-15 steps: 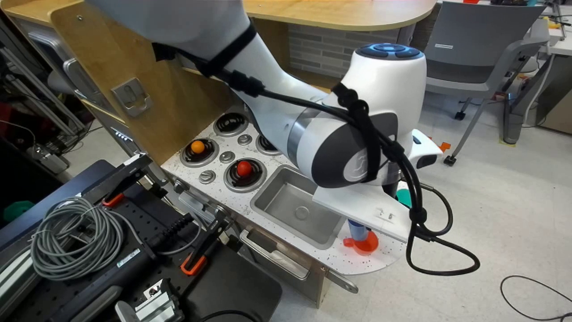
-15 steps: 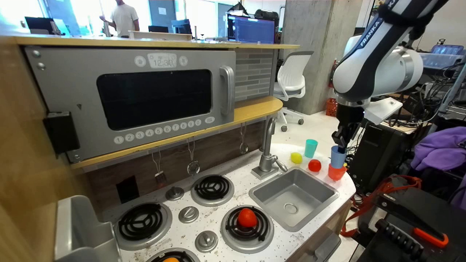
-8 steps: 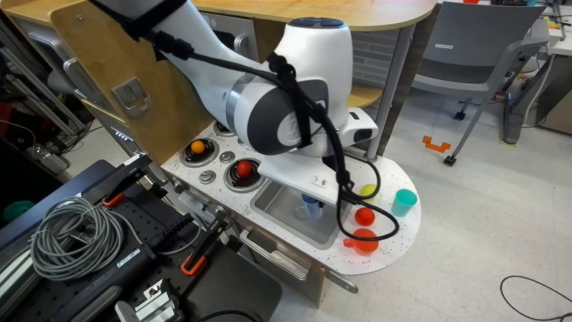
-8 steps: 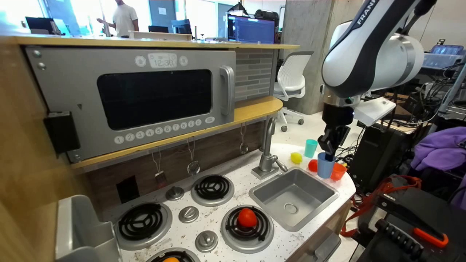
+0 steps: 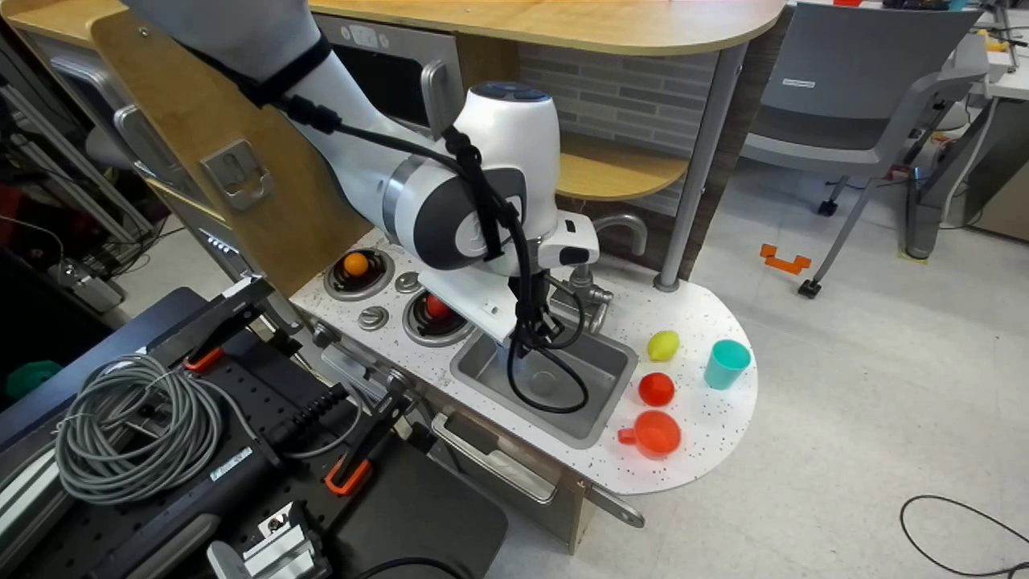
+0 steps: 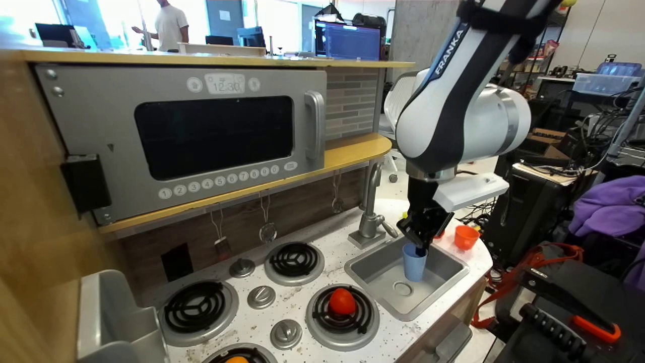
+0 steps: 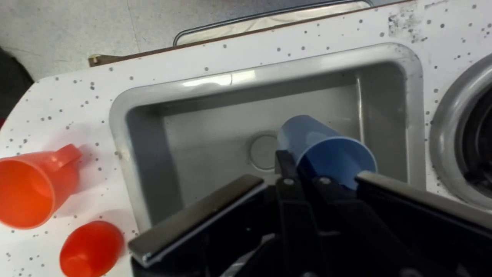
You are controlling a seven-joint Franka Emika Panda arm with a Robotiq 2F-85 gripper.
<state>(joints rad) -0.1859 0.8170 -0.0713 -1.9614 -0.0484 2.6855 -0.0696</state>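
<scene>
Jaws: closed, pinching the wall of the blue cup, one side inside the mouth, the other against the outside. In an exterior view the cup looks close to upright, within the outline of the sink. Wrist view puts it by the drain, mouth facing me. Whether its base touches the sink floor, I cannot tell.

Done, by my reading: cup secured, off the table, inside the sink's bounds. Not done: release. I'd call this mid-handling, grasp complete, letting go outstanding.

Rest of the site, none of it touched by me: red cup near the sink's edge, handle pointing to the sink side; red ball just beside it; lemon next along; teal cup farther out, upright. Across the sink from these, a second red ball sits on a burner, an orange ball on another.
</scene>
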